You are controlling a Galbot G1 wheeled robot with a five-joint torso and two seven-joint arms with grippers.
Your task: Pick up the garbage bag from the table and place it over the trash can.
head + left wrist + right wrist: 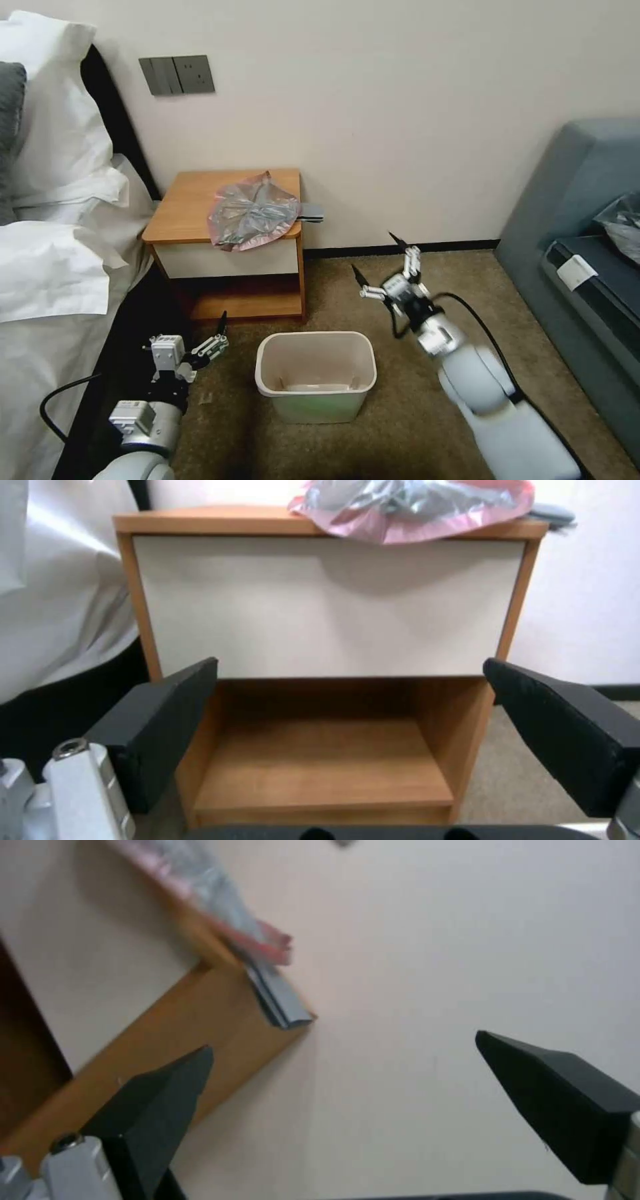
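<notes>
The garbage bag (252, 212), crumpled silvery film with pink edges, lies on the right half of the wooden table (183, 207) and hangs slightly over its front edge. The cream trash can (315, 373) stands unlined on the carpet in front of the table. My left gripper (190, 337) is open, low beside the bed, left of the can. It faces the table's white drawer front (320, 605), with the garbage bag (413, 505) above. My right gripper (375, 255) is open in the air, right of the table and below the bag's level. The right wrist view shows the garbage bag (207, 895) and the table's edge (220, 1010).
A flat grey object (310, 213) sticks out from under the bag at the table's right edge. The bed with white pillows (53, 233) borders the left. A grey sofa (587, 267) with a darker plastic bag (623, 227) stands on the right. Open carpet (400, 400) surrounds the can.
</notes>
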